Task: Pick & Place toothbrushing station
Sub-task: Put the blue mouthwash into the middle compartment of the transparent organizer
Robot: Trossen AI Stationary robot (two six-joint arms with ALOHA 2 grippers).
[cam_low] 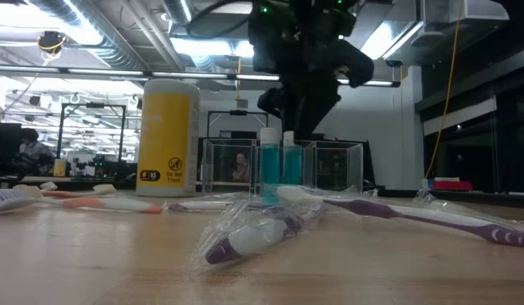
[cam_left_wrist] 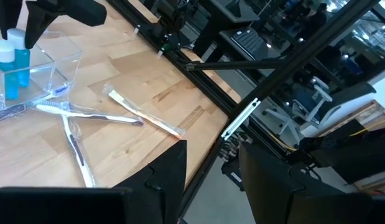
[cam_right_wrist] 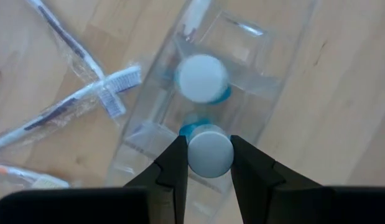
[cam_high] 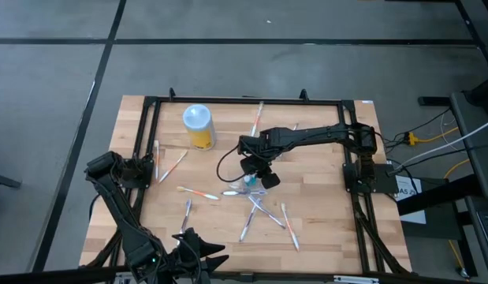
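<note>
white-capped tube (cam_right_wrist: 210, 153) between right tool (cam_right_wrist: 209, 163) fingers

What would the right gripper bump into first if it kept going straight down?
The right gripper already has the white-capped blue tube between its fingers; going down would probably press the tube onto the clear plastic organizer's floor.

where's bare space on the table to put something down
Bare wood lies between the yellow bottle and the right arm, and in the corner right of the clear holder, before the frame rail. It is crowded around the holder, where the right gripper grips a white-capped tube and wrapped toothbrushes fan out.
</note>
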